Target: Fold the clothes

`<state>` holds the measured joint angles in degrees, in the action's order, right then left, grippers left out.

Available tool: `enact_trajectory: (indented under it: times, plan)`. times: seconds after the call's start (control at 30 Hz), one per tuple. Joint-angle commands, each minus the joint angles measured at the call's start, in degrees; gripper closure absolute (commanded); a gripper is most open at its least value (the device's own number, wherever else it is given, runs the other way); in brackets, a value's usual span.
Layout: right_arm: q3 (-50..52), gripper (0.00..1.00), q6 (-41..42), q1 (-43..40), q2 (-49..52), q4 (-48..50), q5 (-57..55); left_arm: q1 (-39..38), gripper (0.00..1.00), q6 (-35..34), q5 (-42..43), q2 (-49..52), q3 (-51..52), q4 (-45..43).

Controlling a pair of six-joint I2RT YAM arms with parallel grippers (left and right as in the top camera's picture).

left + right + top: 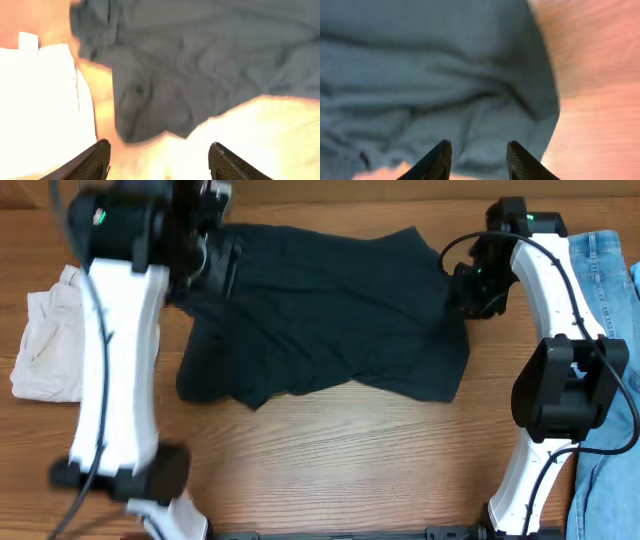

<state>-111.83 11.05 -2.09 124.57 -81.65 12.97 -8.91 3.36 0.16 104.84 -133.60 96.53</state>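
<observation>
The clothes [330,310], a very dark T-shirt, lie crumpled in a rough rectangle on the wooden table [340,460]. No lettering shows. My left gripper [215,265] hangs over the shirt's far left corner. In the left wrist view the left gripper [159,150] is open with nothing between its fingers, and the shirt [200,65] lies just ahead. My right gripper [462,292] sits at the shirt's far right edge. In the right wrist view the right gripper [479,147] has its fingers apart above the fabric [435,75], which lies slack beneath them.
Beige folded shorts [50,345] lie left of the shirt, close to the left arm, and fill the left of the left wrist view [40,100]. Light blue jeans [605,265] lie along the right edge behind the right arm. Bare wood runs in front of the shirt.
</observation>
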Motion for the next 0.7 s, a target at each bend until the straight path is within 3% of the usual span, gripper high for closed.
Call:
enact_trajectory:
  times: [0.0,0.17,0.37,0.47,0.67]
  plan:
    - [-1.22,0.60,-2.19,-0.13,-4.48,-2.84,2.60,0.74,0.37,-5.14,-0.35,-8.50,16.39,0.22]
    - [-1.22,0.59,-2.14,0.04,-9.38,-4.96,5.38,0.57,0.38,-6.43,4.90,-12.35,35.10,-5.05]
    - [-0.85,0.53,-2.10,3.26,-17.00,-10.27,5.14,-0.79,0.39,-7.72,13.84,-12.24,56.72,-24.61]
    - [0.37,0.46,-1.90,5.92,-18.08,-10.25,5.14,-3.06,0.36,-7.63,14.43,-12.22,64.83,-33.22]
    - [2.01,0.45,-1.90,8.66,-18.05,-8.33,5.14,-7.13,0.34,-7.87,11.15,-10.58,73.40,-42.36]
